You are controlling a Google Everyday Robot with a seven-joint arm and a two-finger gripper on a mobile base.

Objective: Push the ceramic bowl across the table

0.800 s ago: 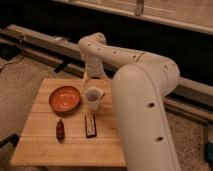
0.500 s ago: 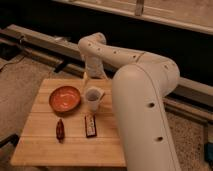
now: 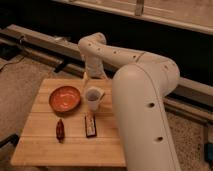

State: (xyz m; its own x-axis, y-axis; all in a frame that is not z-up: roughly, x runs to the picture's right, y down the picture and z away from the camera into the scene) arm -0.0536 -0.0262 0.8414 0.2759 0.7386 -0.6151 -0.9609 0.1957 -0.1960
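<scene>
The gripper hangs at the far edge of the table, just behind the cup, and whether it is open or closed cannot be told from here. The bowl sits in front of the gripper and off to its left in this view, near it but apart, with the cup just beside the bowl's right rim.

The push has, by the look of it, not begun; this seems to be the approach step. The next move calls for bringing the gripper down beside the bowl's rim, low enough to catch the wall and not ride over it, without knocking the cup. A small dark red thing and a dark bar lie further forward of the gripper, so a push towards the near edge could run the bowl into them.
</scene>
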